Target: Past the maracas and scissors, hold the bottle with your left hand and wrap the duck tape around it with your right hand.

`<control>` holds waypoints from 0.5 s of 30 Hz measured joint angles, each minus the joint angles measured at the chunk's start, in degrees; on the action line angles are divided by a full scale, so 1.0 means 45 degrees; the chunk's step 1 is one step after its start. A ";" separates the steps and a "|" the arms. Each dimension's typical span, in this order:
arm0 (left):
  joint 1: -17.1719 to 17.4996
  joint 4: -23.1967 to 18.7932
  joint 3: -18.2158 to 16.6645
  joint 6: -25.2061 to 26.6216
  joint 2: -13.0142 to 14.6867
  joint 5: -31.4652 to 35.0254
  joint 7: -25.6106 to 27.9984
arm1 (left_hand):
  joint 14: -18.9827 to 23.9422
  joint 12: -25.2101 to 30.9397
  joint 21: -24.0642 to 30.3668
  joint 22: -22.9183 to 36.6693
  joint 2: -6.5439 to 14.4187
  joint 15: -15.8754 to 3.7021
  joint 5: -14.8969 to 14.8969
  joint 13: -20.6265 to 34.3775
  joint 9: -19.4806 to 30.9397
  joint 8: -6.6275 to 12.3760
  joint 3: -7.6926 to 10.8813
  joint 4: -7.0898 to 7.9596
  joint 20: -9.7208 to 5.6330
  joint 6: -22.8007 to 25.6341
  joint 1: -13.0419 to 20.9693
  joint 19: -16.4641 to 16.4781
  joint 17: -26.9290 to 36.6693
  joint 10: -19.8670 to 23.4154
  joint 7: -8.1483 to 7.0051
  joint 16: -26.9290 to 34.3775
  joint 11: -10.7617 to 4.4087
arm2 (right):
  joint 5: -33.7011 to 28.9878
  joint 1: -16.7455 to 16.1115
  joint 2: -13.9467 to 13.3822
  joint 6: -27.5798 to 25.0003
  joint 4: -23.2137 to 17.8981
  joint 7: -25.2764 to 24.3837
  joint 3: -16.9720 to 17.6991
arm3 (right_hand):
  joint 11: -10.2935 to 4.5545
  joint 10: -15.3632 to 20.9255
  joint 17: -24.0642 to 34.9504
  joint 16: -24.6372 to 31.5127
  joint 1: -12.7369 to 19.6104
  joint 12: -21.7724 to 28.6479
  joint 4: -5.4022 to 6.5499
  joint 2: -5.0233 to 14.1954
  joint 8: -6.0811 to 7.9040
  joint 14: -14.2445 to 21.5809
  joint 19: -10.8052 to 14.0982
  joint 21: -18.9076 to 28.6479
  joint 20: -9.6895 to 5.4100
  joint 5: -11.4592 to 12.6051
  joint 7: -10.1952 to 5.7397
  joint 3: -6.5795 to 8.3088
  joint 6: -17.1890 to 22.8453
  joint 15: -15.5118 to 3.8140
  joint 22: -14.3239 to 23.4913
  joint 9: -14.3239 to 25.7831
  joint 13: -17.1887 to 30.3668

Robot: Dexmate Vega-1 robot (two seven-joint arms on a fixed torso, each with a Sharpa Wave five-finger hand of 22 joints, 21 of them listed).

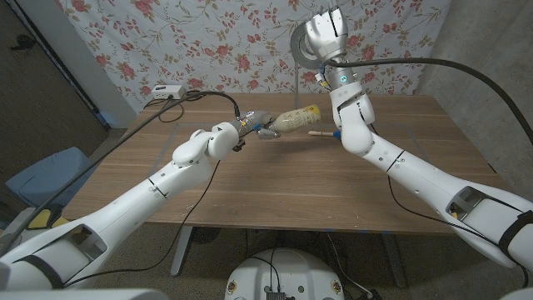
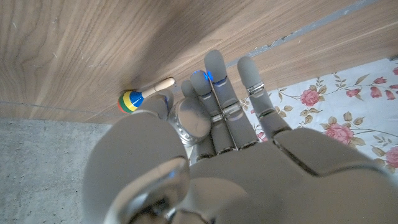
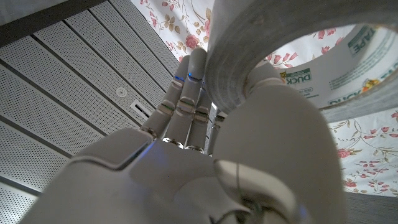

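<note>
the right hand [image 1: 326, 33] is holding a grey roll of duct tape [image 3: 273, 56] raised high above the table [image 1: 275, 183]; "duck" is reading on its inner core in the right wrist view. the left hand [image 1: 247, 127] is gripping the bottle [image 1: 293, 120] by its neck, long axis lying roughly level, base pointing toward the right arm. the left wrist view is showing a striped maraca [image 2: 138, 98] lying on the table.

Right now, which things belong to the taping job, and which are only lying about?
For the job:
bottle, held by the left hand
tape roll, held up by the right hand

Lying about:
maraca on the table
white box
</note>
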 measured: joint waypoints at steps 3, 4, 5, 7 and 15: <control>-0.0102 0.0105 0.0071 0.0335 -0.0120 0.0155 -0.0119 | 0.0047 0.0076 0.0049 0.0027 0.0000 0.0047 -0.0071 0.0116 -0.0003 -0.0009 0.0001 0.0000 0.0000 0.0023 0.0000 0.0000 -0.0059 0.0004 0.0023 0.0044 -0.0001 | 0.0118 -0.0105 -0.0052 -0.0032 -0.0186 -0.0193 0.0068 | 0.0000 0.0001 0.0031 -0.0004 0.0001 -0.0026 0.0000 -0.0001 -0.0007 0.0016 0.0000 0.0084 0.0000 0.0000 0.0000 0.0000 0.0000 0.0017 -0.0058 0.0001 0.0000; -0.0121 0.0131 0.0087 0.0408 -0.0143 0.0188 -0.0130 | 0.0048 0.0110 0.0049 0.0028 0.0000 0.0048 -0.0071 0.0157 -0.0003 -0.0009 0.0002 0.0001 0.0000 0.0023 0.0000 0.0000 -0.0059 0.0007 0.0023 0.0057 -0.0003 | 0.0129 -0.0129 -0.0067 -0.0039 -0.0247 -0.0210 0.0081 | 0.0001 0.0001 0.0046 -0.0005 0.0001 -0.0025 0.0000 -0.0001 -0.0009 0.0018 0.0000 0.0085 0.0000 0.0000 0.0000 0.0000 0.0001 0.0019 -0.0058 0.0002 0.0000; -0.0147 0.0168 0.0108 0.0460 -0.0178 0.0215 -0.0136 | 0.0048 0.0110 0.0049 0.0027 0.0000 0.0048 -0.0071 0.0139 -0.0003 -0.0009 0.0002 0.0001 0.0001 0.0024 0.0000 0.0000 -0.0059 0.0028 0.0023 0.0091 -0.0022 | 0.0139 -0.0162 -0.0089 -0.0047 -0.0322 -0.0236 0.0091 | 0.0001 0.0001 0.0055 -0.0006 0.0002 -0.0024 0.0000 -0.0002 -0.0012 0.0019 0.0000 0.0085 0.0000 0.0000 0.0000 0.0000 0.0001 0.0019 -0.0070 0.0003 0.0000; -0.0221 0.0297 0.0168 0.0568 -0.0281 0.0269 -0.0137 | 0.0047 0.0110 0.0049 0.0027 0.0000 0.0048 -0.0146 0.0096 0.0013 -0.0010 0.0021 0.0020 0.0001 0.0027 0.0000 0.0000 -0.0059 0.0070 0.0024 0.0091 -0.0060 | 0.0151 -0.0210 -0.0130 -0.0051 -0.0418 -0.0282 0.0101 | 0.0002 0.0002 0.0056 0.0010 0.0022 -0.0005 0.0000 -0.0022 -0.0015 0.0019 0.0000 0.0085 0.0000 0.0000 0.0001 0.0001 0.0001 0.0019 -0.0123 0.0004 0.0000; -0.0352 0.0583 0.0322 0.1149 -0.0579 0.0557 0.0098 | 0.0204 0.0110 0.0146 0.0026 0.0000 -0.0022 -0.0146 0.0169 0.0050 -0.0010 0.0119 0.0017 -0.0045 0.0050 0.0000 0.0188 -0.0140 0.0089 0.0043 0.0138 -0.0043 | 0.0074 -0.0510 -0.0399 -0.0053 -0.0887 -0.0396 0.0191 | 0.0068 0.0069 0.0101 0.0058 0.0134 0.0013 -0.0001 -0.0134 -0.0088 0.0027 0.0001 0.0184 0.0000 -0.0001 0.0089 0.0002 0.0091 0.0015 -0.0177 0.0008 0.0000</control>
